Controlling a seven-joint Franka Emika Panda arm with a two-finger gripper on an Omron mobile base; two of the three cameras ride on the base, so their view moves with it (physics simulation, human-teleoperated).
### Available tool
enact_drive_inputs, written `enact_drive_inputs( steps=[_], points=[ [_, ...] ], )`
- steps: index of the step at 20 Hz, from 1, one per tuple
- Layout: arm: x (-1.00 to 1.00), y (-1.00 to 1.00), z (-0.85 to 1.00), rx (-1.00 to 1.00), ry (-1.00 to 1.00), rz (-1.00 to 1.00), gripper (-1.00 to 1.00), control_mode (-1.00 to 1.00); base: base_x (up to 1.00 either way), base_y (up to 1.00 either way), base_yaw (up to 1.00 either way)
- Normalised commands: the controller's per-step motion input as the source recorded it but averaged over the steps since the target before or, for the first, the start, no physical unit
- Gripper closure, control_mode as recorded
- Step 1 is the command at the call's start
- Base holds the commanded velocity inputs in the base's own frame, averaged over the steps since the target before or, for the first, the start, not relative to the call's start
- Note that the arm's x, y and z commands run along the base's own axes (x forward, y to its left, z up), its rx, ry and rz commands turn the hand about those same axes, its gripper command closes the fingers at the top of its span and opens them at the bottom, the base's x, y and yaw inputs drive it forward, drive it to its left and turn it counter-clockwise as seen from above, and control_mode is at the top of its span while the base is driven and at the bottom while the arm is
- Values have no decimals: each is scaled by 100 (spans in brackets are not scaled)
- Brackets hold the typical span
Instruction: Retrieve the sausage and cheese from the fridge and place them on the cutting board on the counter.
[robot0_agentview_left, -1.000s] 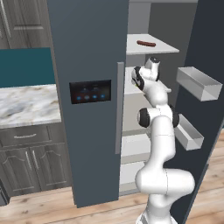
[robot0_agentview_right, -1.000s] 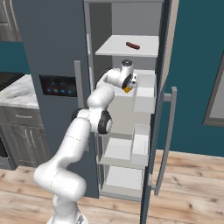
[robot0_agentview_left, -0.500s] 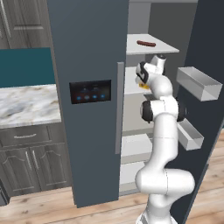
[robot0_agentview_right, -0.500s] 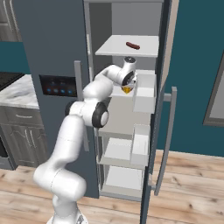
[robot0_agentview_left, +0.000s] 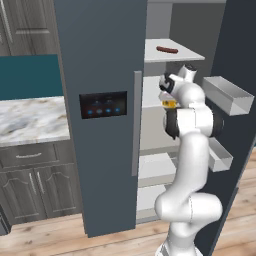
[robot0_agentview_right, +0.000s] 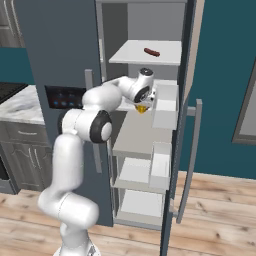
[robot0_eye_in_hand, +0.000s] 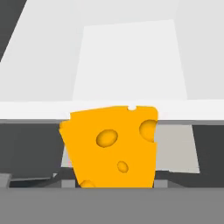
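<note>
While the right fridge (robot0_agentview_left: 100, 60) door stands open, the cheese (robot0_eye_in_hand: 111, 146) is pinched by the gripper (robot0_agentview_right: 142, 107).

No readable writing is seen. Farther back, the sausage (robot0_agentview_left: 167, 49) is seen lying on the upper white shelf (robot0_agentview_right: 130, 55).

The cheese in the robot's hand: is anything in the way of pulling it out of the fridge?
Nothing visible. The gripper holds the cheese at the fridge's open front; the door stands swung aside.
</note>
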Motion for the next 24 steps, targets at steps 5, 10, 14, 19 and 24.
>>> enact_drive_inputs(
  steps=[5, 10, 14, 19, 24],
  points=[
    [-75, 4, 1, 0, 0, 0, 100, -100, 0, 0, 0],
    [-80, 12, 0, 0, 0, -2, 100, -100, 0, 0, 0],
    [-76, 19, 0, 0, 0, -1, 100, -100, 0, 0, 0],
    [-75, 25, 0, 0, 0, 0, 100, -100, 0, 0, 0],
    [-72, 29, -3, -3, 0, -1, 100, -100, 0, 0, 0]
  ],
)
